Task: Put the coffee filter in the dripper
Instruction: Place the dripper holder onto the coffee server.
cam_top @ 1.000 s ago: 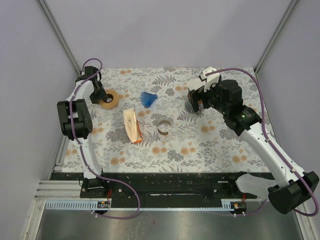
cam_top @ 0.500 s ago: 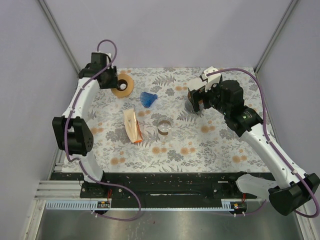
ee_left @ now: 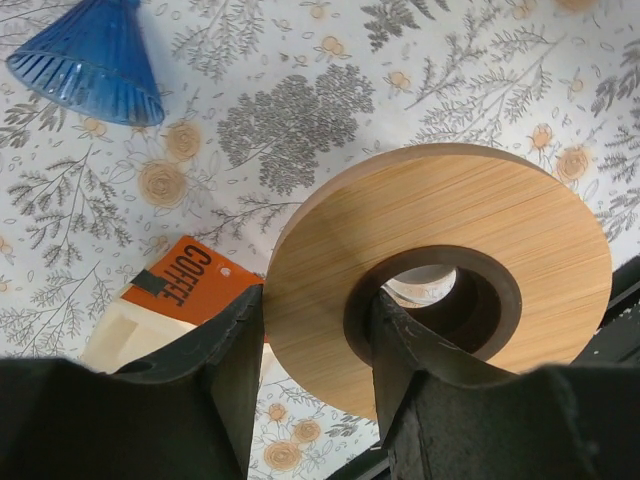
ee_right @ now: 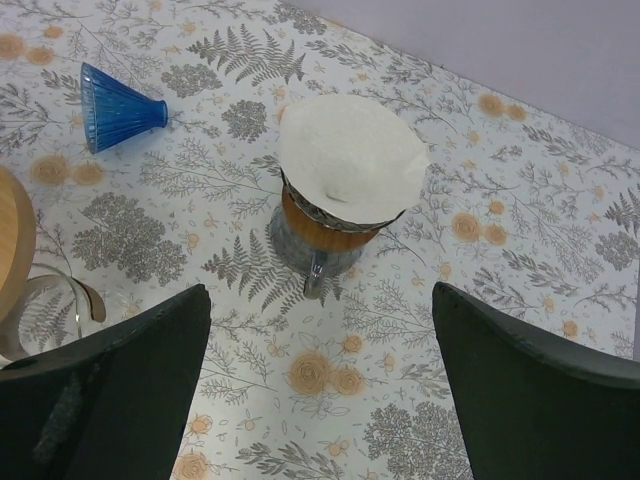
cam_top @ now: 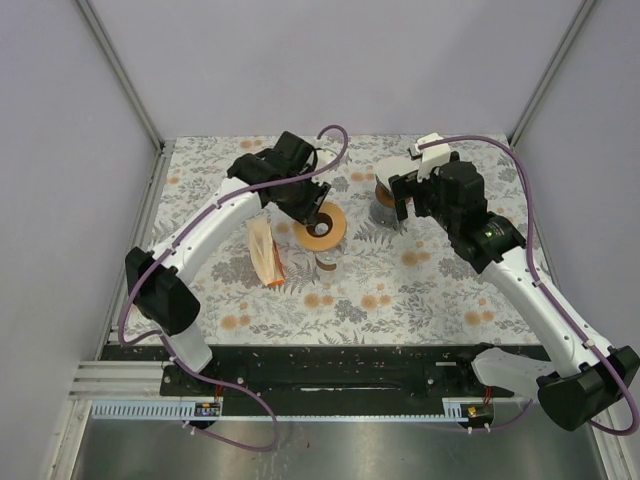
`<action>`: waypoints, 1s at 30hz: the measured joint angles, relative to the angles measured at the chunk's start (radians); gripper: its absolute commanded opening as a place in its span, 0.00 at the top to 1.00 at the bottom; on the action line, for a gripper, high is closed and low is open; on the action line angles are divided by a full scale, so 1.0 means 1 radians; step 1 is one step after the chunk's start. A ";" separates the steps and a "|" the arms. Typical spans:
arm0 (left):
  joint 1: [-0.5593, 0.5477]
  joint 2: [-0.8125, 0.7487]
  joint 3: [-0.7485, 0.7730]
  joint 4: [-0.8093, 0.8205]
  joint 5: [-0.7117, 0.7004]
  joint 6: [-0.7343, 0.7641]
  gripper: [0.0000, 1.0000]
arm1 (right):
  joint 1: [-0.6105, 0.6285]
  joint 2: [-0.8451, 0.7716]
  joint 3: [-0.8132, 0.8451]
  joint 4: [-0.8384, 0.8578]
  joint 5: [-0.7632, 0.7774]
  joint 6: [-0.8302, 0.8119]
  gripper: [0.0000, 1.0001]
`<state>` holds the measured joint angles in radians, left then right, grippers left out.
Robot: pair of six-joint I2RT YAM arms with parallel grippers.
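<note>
While the filter [ee_right: 350, 155] sits on its holder [ee_right: 322, 235] at the far right, the right gripper [ee_right: 320, 340] is poised near it, spread wide and empty.
The filter is judged to be thin, light, soft paper, easily creased or crushed, so it is best pinched gently at its edge, without the holder being tipped. A wooden ring [ee_left: 440, 250] is clamped by its band in the left gripper [ee_left: 315, 345], near the dripper [ee_left: 85, 60], which is lying on its side.

Your top view looks down on the whole table [cam_top: 400, 290] from above and behind the arm bases. Both wrist views sit much nearer, angled down at it; they share the blue cone [ee_left: 85, 62] and wooden ring [ee_left: 440, 200].
</note>
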<state>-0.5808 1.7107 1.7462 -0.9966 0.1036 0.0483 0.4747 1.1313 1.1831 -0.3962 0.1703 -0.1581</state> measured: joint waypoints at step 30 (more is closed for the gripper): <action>-0.113 0.151 0.000 -0.026 -0.079 0.051 0.69 | 0.000 0.000 0.000 -0.005 -0.032 -0.006 0.01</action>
<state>-0.6937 1.8618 1.7462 -1.0222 0.0246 0.0994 0.4747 1.1316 1.1831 -0.4007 0.1379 -0.1646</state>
